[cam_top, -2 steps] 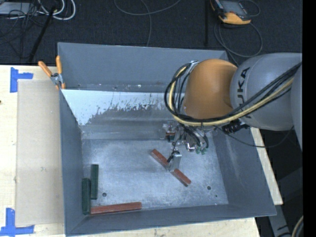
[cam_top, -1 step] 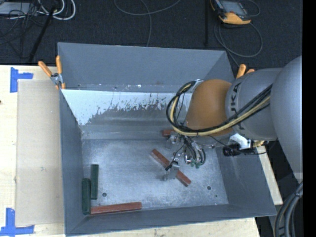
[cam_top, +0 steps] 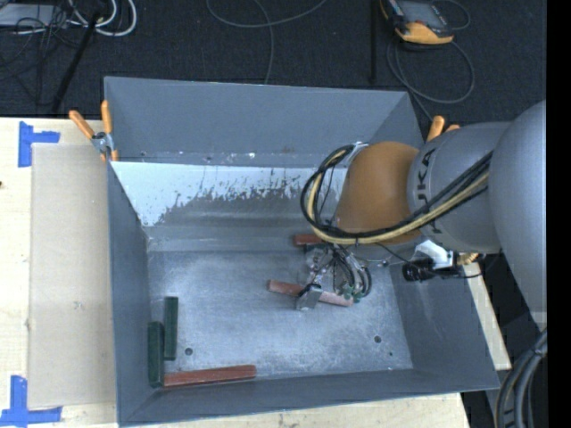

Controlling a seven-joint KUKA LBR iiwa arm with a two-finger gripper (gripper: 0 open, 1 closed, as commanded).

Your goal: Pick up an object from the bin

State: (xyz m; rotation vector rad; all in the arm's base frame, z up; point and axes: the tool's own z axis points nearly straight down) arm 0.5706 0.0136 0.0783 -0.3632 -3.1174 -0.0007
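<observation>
Camera view: claw low over the floor of the grey bin, right of centre; whether clenched or released, cannot tell. Short red-brown bar lies just beside its tip. Green bars and long brown bar close together, at the near-left corner.

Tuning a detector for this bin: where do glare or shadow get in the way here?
Camera view: a bright streaky sheen runs along the bin's back wall; the floor is evenly lit, so the green sticks and long brown stick at lower left read clearly; the orange cover overhangs the gripper, partly hiding the short brown sticks beside it.
</observation>
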